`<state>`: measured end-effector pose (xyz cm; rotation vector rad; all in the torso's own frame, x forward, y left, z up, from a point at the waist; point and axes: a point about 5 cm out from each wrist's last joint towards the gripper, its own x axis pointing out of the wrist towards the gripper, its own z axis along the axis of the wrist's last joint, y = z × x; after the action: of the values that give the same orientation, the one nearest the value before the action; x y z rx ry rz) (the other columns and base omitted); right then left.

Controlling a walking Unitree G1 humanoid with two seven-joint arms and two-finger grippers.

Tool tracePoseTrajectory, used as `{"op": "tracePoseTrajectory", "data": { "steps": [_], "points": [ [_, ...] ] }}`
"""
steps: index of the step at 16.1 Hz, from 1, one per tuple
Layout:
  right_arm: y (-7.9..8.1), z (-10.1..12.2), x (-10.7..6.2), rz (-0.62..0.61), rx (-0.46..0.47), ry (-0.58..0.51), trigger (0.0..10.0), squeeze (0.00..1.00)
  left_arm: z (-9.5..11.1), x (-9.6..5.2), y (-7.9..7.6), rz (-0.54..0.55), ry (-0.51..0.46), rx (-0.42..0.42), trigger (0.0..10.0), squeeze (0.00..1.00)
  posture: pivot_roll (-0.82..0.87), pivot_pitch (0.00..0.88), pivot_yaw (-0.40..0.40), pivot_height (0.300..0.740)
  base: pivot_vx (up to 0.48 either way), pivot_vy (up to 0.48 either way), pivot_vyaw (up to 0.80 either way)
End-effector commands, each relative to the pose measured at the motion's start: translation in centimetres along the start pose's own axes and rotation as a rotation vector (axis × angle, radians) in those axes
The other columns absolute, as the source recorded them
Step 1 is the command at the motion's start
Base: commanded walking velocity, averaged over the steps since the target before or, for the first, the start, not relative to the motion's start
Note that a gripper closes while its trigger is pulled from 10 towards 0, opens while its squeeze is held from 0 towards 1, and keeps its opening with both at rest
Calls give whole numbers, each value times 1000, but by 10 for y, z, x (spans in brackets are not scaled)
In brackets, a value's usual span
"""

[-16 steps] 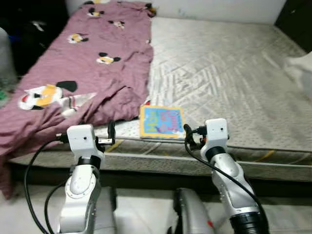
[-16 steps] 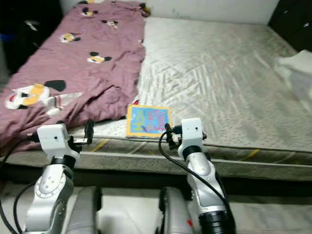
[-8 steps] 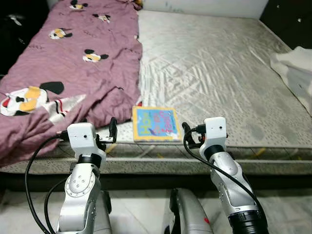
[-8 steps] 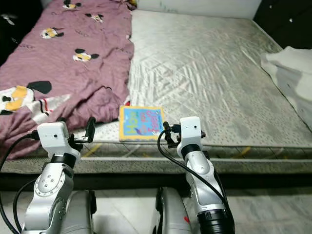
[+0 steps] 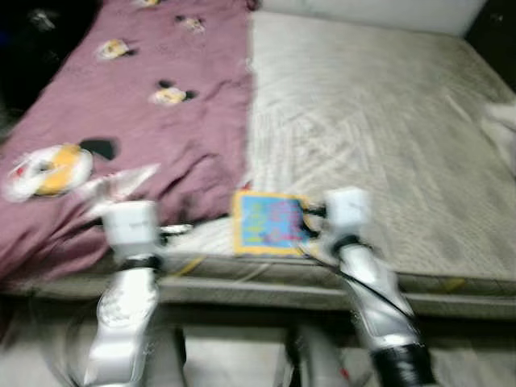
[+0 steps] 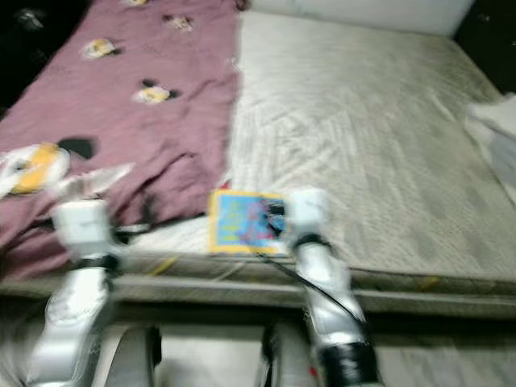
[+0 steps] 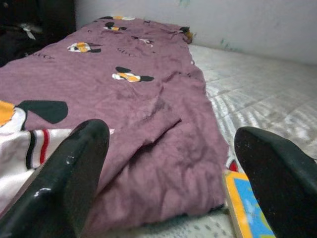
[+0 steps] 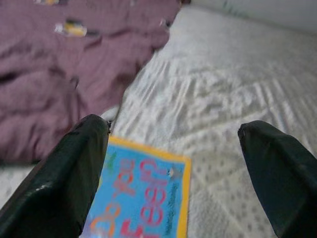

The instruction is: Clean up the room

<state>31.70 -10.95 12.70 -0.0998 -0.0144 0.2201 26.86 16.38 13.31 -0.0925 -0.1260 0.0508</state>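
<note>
The book [image 5: 267, 223] lies flat at the mattress's near edge, just ahead-left of the right gripper [image 8: 173, 163], jaws spread wide and empty, so that arm's nearer than the left.

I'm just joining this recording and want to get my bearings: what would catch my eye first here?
The bright blue picture book with a yellow border lies flat near the front edge of the grey quilted mattress. Beside it, on the robot's left, a rumpled maroon cartoon-print blanket covers that side of the bed. The right gripper hangs open just over the book, and the left gripper is open facing the blanket.
</note>
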Motion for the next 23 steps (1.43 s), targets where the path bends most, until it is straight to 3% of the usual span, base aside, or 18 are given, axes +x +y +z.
{"op": "tracePoseTrajectory", "data": {
  "steps": [1, 7, 12, 15, 18, 20, 23],
  "points": [
    [-21, -18, -9, -59, -24, 70, 10000, 0, -1, 0, -18, -46, 18, -34, 10000, 0, -37, 131, -82, 545, 0, 0, 0],
    [-24, -21, -8, -72, -25, 78, 10000, 0, 1, 3, -21, -64, 8, -30, 10000, 0, -36, 127, -77, 545, 0, 0, 0],
    [-23, -23, -7, -57, -43, 87, 10000, 0, 0, 4, -17, -11, 12, -23, 10000, 0, -36, 119, -76, 504, 0, 0, 0],
    [-23, -26, -9, -58, -42, 98, 10000, 0, -1, 4, -9, 43, 13, 1, 10000, 0, -37, 121, -77, 504, 0, 0, 0],
    [-27, -28, -13, -64, -51, 115, 10000, 0, -9, 0, 7, 163, 65, -23, 10000, 0, -44, 138, -81, 504, 0, 0, 0],
    [-36, -30, -24, -95, -69, 135, 10000, 0, -13, -5, 23, 257, 91, -31, 10000, 0, -62, 170, -90, 504, 0, 0, 0],
    [-53, -34, -43, -144, -115, 167, 10000, 0, -14, -4, 33, 295, 105, -26, 10000, 0, -86, 199, -96, 504, 0, 0, 0]
  ]
}}
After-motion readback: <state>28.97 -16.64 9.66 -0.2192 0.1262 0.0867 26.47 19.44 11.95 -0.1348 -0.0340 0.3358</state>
